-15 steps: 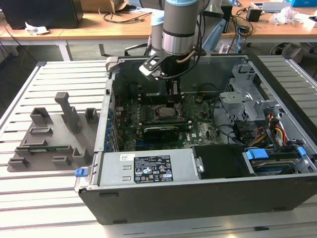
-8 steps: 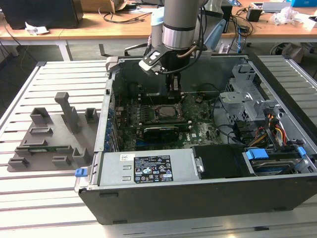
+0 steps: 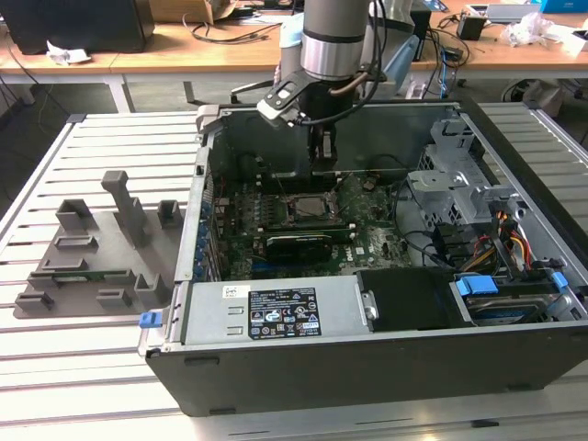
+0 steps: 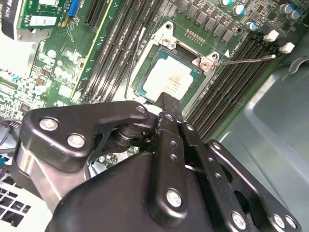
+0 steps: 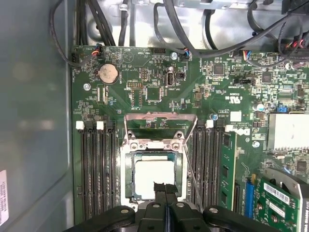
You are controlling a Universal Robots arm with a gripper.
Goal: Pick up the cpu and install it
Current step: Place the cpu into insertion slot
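Observation:
The cpu (image 5: 153, 175), a small silvery square chip, lies flat in the open socket on the green motherboard (image 5: 145, 72). It also shows in the second wrist view as the cpu (image 4: 170, 78), and in the exterior view the cpu (image 3: 309, 205) sits mid-board inside the computer case (image 3: 367, 367). My gripper (image 5: 165, 186) is shut, its two black fingertips pressed together with nothing between them. They hang just over the chip's edge. I cannot tell whether they touch it. The gripper (image 3: 322, 158) reaches down into the case from the back, and its closed tips (image 4: 169, 100) cover one side of the chip.
The socket's metal load plate (image 5: 160, 124) stands flipped open, and its thin lever (image 4: 246, 59) sticks out sideways. Memory slots (image 5: 96, 169) flank the socket. A black expansion card (image 3: 299, 244), power supply (image 3: 276, 312) and drive cage (image 3: 450, 184) crowd the case. A grey holder tray (image 3: 92, 253) lies at the exterior view's left.

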